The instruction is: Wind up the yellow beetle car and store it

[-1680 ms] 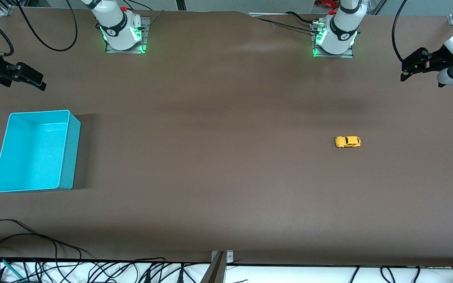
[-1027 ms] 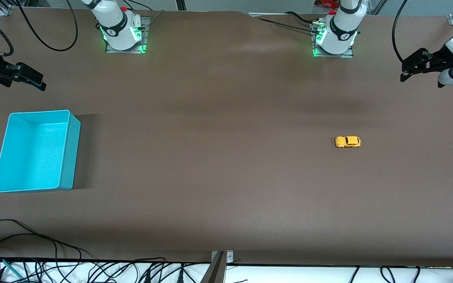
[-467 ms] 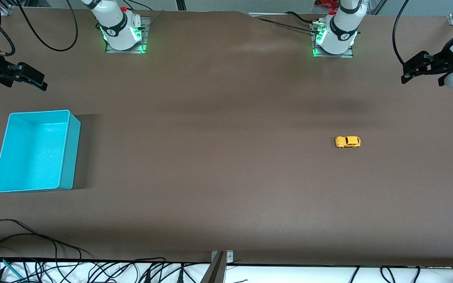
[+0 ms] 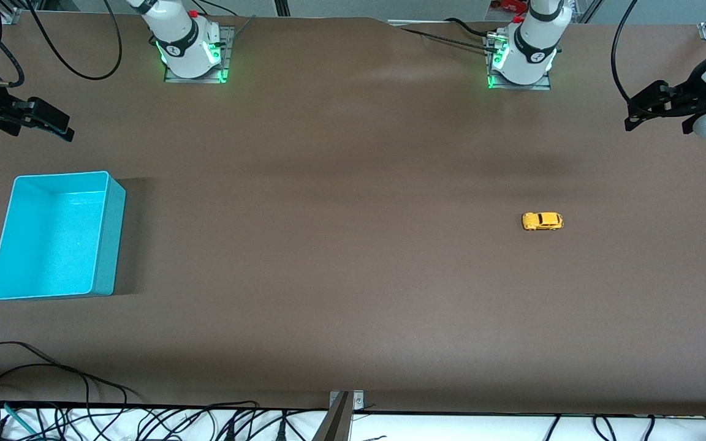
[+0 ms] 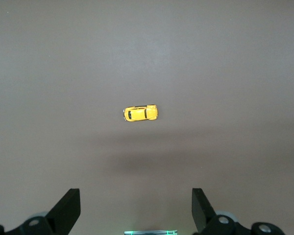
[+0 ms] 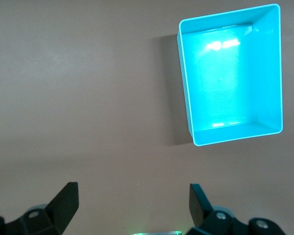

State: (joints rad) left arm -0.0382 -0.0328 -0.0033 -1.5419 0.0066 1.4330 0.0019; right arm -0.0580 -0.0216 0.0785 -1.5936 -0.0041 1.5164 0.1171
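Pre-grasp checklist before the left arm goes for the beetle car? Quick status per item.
1. Yellow beetle car upright on its wheels on the table: ok.
2. Nothing touching or crowding the car: ok.
3. Left gripper jaws open, nothing held: ok.
4. Left gripper over the car: ok, it is high up, roughly above the car.
5. Right gripper open and waiting up near the turquoise bin: ok.
6. Bin upright with nothing inside: ok.

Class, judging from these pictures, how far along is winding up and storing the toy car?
Nothing looks done. The yellow beetle car sits untouched on the table. Left tool open above it; right tool open near the empty turquoise bin. Grasping, winding and storing remain.
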